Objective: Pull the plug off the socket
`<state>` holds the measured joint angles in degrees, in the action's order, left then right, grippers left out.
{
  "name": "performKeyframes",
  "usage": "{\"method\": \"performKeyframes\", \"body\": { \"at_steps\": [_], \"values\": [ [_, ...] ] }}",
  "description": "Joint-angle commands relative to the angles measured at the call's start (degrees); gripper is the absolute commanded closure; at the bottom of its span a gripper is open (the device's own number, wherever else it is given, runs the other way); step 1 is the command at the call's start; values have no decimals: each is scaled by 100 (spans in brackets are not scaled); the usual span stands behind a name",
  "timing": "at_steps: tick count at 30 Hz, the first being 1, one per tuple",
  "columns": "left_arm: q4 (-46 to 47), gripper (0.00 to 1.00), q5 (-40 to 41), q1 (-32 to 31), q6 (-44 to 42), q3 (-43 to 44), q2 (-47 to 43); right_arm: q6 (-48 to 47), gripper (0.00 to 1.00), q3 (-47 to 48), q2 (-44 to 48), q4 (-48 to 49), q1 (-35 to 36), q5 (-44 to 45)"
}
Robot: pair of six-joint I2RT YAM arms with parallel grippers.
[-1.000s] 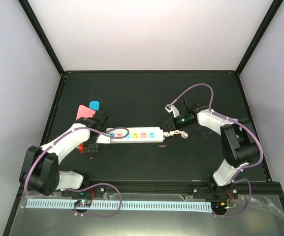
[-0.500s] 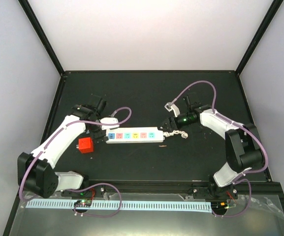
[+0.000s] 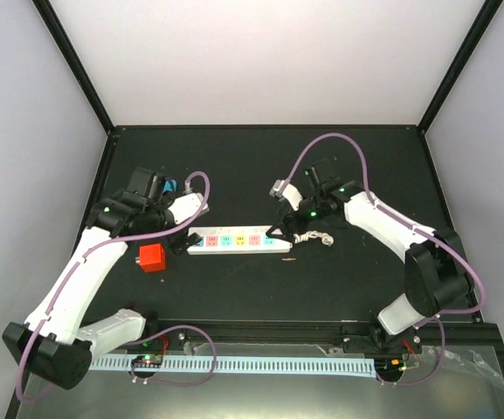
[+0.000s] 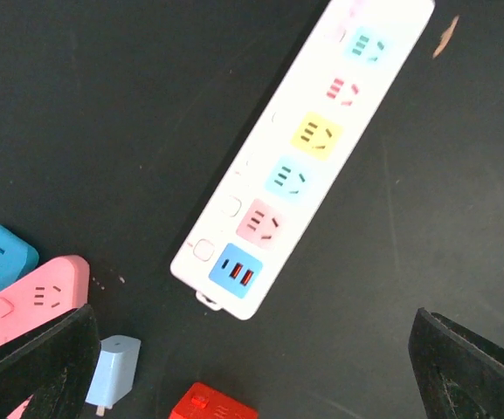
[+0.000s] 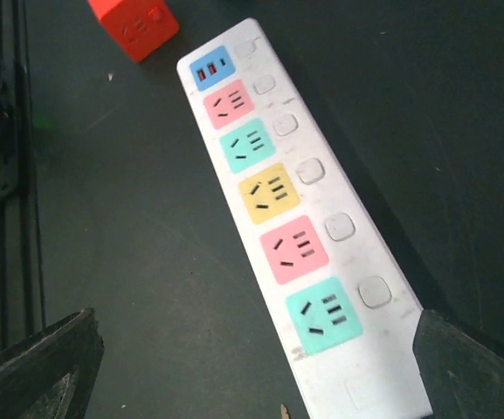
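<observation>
From the top, the socket [image 3: 238,239] lies flat on the black table [image 3: 234,166], between the left gripper [image 3: 180,236] and the right gripper [image 3: 278,230] (a red block [image 3: 153,257] sits close by). Left wrist: fingers [image 4: 42,358] wide apart. Right wrist: fingers [image 5: 37,362] wide apart too, above the socket.

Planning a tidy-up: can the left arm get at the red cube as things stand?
Probably yes: the red cube lies bare on the table, close beside the open left tool, with nothing over it.

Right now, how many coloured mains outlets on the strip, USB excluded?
5, in one row along the socket, from its USB end: pink, teal, yellow, second pink, second teal. All empty; none hidden in the right wrist view.
</observation>
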<state>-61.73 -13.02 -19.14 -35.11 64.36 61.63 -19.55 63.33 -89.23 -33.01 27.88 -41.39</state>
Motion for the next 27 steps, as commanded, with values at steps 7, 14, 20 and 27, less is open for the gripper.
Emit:
{"method": "performKeyframes", "body": {
  "at_steps": [7,14,20,27],
  "values": [
    [77,1,-1107,618,526,-56,-796,-864,0,586,-635,155,1155,1980],
    [250,1,-1343,840,637,-267,-1023,-1288,0,1183,-1410,-87,1467,2583],
    [333,1,-1397,847,690,-370,-1096,-1513,0,1498,-1874,-301,1568,2564],
    [381,1,-1506,867,708,-401,-1131,-1856,0,1931,-2463,-658,1631,2513]
  ]
}}
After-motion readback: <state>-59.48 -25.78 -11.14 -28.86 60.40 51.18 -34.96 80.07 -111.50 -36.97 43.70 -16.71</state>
